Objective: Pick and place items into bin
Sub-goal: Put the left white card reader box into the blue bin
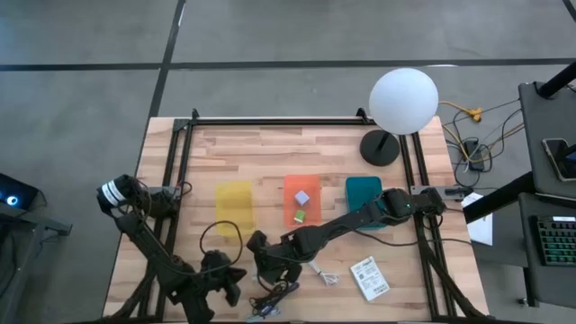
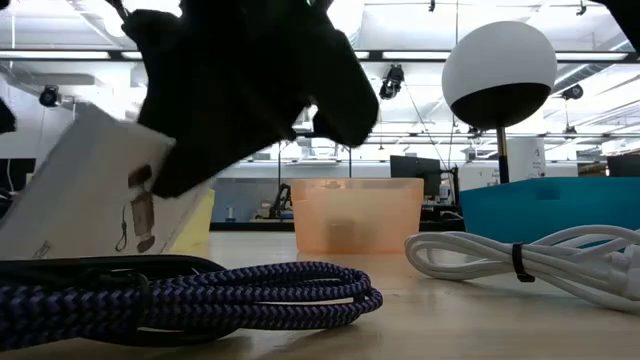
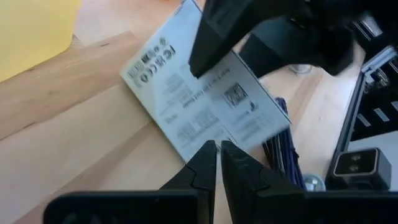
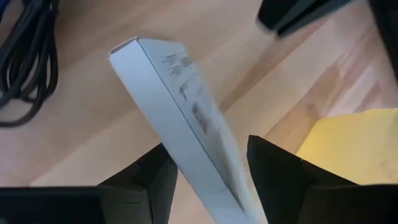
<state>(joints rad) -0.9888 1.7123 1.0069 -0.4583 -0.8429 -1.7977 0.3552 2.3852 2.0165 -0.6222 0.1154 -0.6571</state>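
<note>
My right gripper point(image 1: 270, 261) is shut on a flat white printed packet point(image 4: 180, 106) near the table's front, left of the middle. The packet also shows in the low view point(image 2: 80, 190) and the left wrist view point(image 3: 199, 93). My left gripper point(image 3: 216, 149) is shut and empty, close beside the packet; I cannot tell whether it touches it. A second white packet point(image 1: 369, 277) and a small whitish cable point(image 1: 324, 274) lie flat on the table. A dark coiled cable point(image 2: 200, 295) lies by the front edge. A lavender cube point(image 1: 302, 198) and a green cube point(image 1: 299, 216) sit in the orange bin point(image 1: 290, 187). My right gripper pinches the packet's two flat faces point(image 4: 208, 149) between its two fingers, at one end of the packet. The gripper comes at it from above, on its upper end point(image 2: 150, 160). The packet is tilted; its lower end is hidden behind the dark cable.
A yellow bin point(image 1: 234, 205) and a teal bin point(image 1: 364, 200) stand on either side of the orange bin. A lamp with a white globe point(image 1: 403, 99) stands at the back right. Dark frame rails point(image 1: 270, 121) run along the table's far and side edges.
</note>
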